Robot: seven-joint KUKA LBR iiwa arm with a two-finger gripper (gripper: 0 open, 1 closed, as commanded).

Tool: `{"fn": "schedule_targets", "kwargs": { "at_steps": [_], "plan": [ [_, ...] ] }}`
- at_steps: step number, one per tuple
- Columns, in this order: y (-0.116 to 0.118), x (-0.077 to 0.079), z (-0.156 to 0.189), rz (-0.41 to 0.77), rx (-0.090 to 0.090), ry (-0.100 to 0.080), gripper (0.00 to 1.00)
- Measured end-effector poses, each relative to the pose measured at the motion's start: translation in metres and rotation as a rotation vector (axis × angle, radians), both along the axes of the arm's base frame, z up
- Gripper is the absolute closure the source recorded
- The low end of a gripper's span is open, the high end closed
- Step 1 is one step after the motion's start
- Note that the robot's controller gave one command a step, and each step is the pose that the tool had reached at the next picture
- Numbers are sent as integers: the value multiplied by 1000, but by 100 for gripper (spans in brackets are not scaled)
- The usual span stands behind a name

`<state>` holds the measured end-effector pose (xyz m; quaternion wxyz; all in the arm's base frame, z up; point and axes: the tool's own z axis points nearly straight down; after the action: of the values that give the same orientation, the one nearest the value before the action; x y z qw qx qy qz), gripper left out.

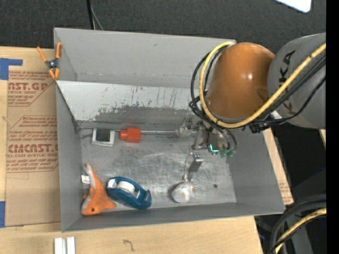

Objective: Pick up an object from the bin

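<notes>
Along the near wall of the grey metal bin (159, 216) lie three things: one orange plastic piece (95, 197) in the left corner, one glossy blue tape dispenser (130, 192) touching it, and one pale rounded lump (181, 193) apart to the right. The pincer (192, 168) hangs just above that lump; whether it is released or clenched cannot be told. The scuffed floor mid-bin is bare. By the far wall lie one red-handled tool with a thin metal shaft (130, 135) and, just beside it, one small white-framed square (103, 137).
</notes>
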<state>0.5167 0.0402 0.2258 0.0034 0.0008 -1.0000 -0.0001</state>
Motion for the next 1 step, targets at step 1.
{"fn": "schedule_targets", "kwargs": {
  "at_steps": [1],
  "plan": [
    [0,2,4,-1,1,-8,0]
  ]
}}
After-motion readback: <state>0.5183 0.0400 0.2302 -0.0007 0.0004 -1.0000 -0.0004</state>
